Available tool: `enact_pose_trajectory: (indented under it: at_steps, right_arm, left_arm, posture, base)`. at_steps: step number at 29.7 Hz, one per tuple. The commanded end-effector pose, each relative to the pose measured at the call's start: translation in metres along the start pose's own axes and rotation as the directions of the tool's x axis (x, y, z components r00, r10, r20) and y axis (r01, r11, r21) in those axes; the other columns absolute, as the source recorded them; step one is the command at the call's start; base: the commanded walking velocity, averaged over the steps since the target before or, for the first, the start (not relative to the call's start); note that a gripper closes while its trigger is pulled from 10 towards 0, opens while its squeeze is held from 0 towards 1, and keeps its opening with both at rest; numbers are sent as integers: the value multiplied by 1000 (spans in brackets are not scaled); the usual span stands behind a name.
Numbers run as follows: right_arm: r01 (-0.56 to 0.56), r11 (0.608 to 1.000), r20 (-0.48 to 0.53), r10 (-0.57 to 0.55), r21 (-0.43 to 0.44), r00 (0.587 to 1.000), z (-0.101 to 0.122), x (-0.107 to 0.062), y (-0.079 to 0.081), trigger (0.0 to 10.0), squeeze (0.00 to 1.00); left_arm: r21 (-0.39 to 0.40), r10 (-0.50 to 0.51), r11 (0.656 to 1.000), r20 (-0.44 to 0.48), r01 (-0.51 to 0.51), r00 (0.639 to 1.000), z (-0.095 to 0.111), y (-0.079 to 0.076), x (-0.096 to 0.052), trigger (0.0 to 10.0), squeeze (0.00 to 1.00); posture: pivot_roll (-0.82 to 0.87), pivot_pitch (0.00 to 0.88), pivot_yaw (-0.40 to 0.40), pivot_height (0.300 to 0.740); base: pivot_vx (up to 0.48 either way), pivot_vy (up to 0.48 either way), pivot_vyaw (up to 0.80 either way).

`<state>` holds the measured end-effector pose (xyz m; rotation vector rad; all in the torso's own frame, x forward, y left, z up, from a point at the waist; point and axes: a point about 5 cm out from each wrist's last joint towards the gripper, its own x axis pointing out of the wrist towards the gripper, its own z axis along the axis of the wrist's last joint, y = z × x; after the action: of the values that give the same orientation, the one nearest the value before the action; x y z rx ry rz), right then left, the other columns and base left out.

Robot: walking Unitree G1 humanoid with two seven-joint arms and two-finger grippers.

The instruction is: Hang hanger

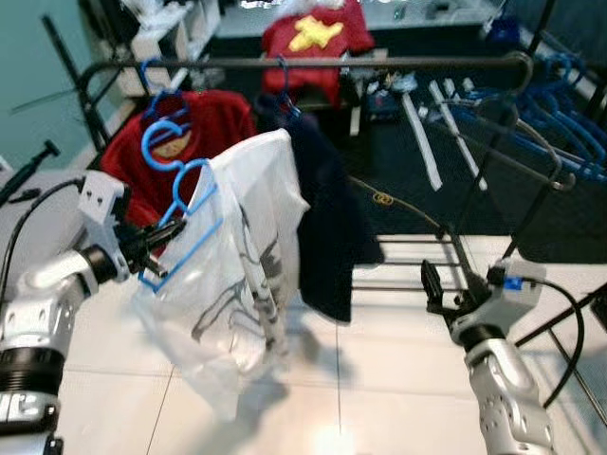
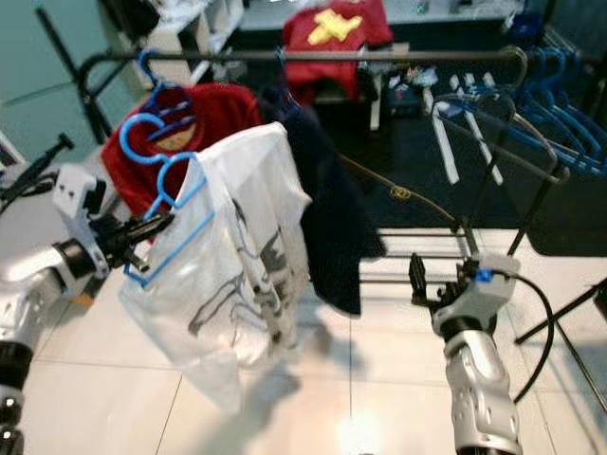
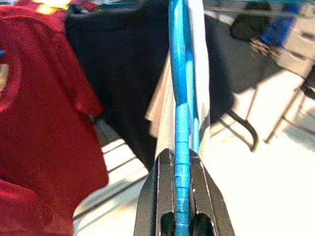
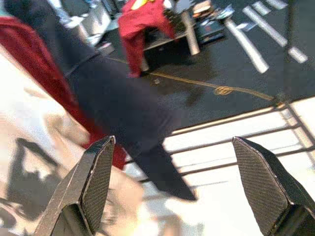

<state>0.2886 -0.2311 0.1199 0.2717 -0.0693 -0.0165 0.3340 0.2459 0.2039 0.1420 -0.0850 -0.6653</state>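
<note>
So the left pincer (image 1: 161, 248) is clamped on the sloping shoulder of a blue hanger (image 1: 180, 213) with a white printed t-shirt (image 1: 242, 275) draped on it, holding it up a bit below and in front of the black rail (image 1: 313, 63) of the clothes rack. The hook isn't over the rail yet, so I'd say the hanging part is only half done: it's lifted and close, but needs to go up and over. The right pincer (image 1: 438, 289) sits lower down on the right, fingers spread wide, holding nothing, near the rack's lower bars. Already on the rail: a red t-shirt (image 1: 204, 142) on its own blue hanger and a dark navy garment (image 1: 322, 213), both right behind the white shirt, so the free slot looks tight and the hook could snag on them. Off to the right there's a bunch of empty blue hangers (image 1: 560, 114), and another red shirt (image 1: 318, 38) with a yellow print on it farther back. White tile floor (image 1: 379, 379) underneath.
</note>
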Motion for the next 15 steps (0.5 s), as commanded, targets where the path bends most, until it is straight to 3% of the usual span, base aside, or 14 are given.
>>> enact_pose_trajectory:
  at_steps: [1, 3, 6, 7, 8, 10, 11, 13, 15]
  right_arm:
    - [-20, 999, -7, 20, 42, 1000, -2, -3, -1, 10000, 0]
    - [-136, 983, 13, 136, 125, 991, 3, -4, 3, 10000, 0]
    - [-237, 961, 35, 235, 144, 971, 9, -5, 7, 10000, 0]
    - [-317, 939, 75, 309, 137, 948, 20, -8, 9, 10000, 0]
    - [-461, 878, 129, 446, 129, 886, 39, -15, 14, 10000, 0]
    - [-461, 878, 129, 446, 129, 886, 39, -15, 14, 10000, 0]
    - [-541, 833, 136, 526, 117, 839, 46, -22, 16, 10000, 0]
    - [-661, 750, 45, 659, 31, 750, 57, -35, 11, 10000, 0]
    - [-707, 706, -27, 706, -46, 707, 69, -41, 4, 10000, 0]
  left_arm:
    - [33, -54, 998, 9, 54, 999, 9, -2, 3, 10000, 0]
    - [82, -108, 991, 1, 107, 994, 17, -1, 10, 10000, 0]
    - [127, -152, 980, -10, 152, 988, 22, -1, 15, 10000, 0]
    - [157, -213, 964, -12, 213, 977, 27, -4, 19, 10000, 0]
    - [201, -316, 927, -30, 316, 948, 35, -8, 23, 10000, 0]
    - [201, -316, 927, -30, 316, 948, 35, -8, 23, 10000, 0]
    - [220, -366, 903, -55, 369, 929, 39, -10, 24, 10000, 0]
    - [254, -448, 842, -161, 475, 879, 47, -9, 22, 10000, 0]
    - [282, -467, 809, -225, 516, 855, 57, -3, 19, 10000, 0]
  posture:
    - [-78, 123, 92, 740]
    - [-72, 118, 88, 740]
    - [-69, 103, 86, 740]
    - [-73, 97, 86, 740]
    - [-75, 91, 90, 740]
    - [-75, 91, 90, 740]
    - [-75, 91, 90, 740]
    - [-78, 86, 95, 740]
    - [-76, 85, 97, 740]
  base:
    - [-394, 0, 0]
    - [-379, 0, 0]
    - [-300, 0, 0]
    - [0, 0, 0]
    - [0, 0, 0]
    - [0, 0, 0]
    - [0, 0, 0]
    - [0, 0, 0]
    - [0, 0, 0]
